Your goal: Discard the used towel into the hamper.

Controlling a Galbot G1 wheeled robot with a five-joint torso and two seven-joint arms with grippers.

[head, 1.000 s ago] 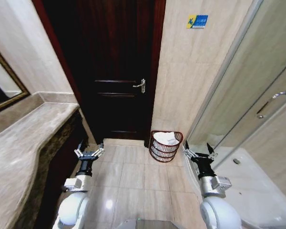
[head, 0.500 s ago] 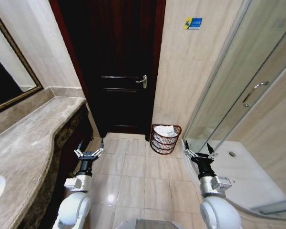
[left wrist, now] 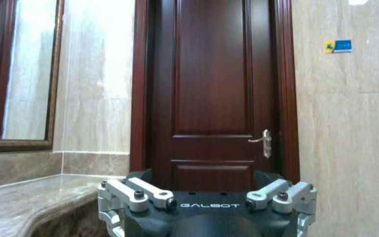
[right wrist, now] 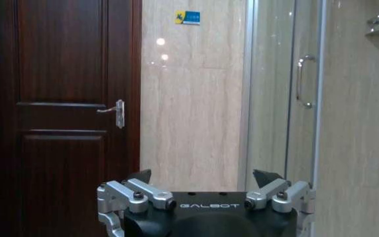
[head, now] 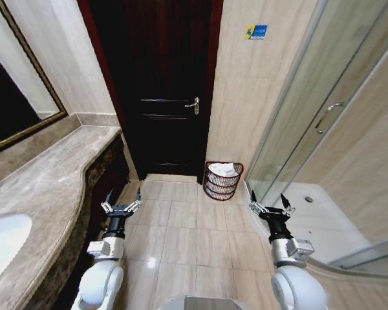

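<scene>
While both claws hang spread and empty low in the frame, left claw (head: pixel 121 208) and right claw (head: pixel 269 208), the hamper (head: pixel 223 181) stands centre-frame by the door (head: pixel 161 90), a white towel (head: pixel 223 170) already inside. Judged done; any retreat should keep clear of the hamper.

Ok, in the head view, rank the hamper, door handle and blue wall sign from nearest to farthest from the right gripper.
1. Hamper: on the floor ahead of the right gripper, slightly to its left.
2. Door handle: on the dark door beyond.
3. Blue sign: high on the tiled wall.
</scene>
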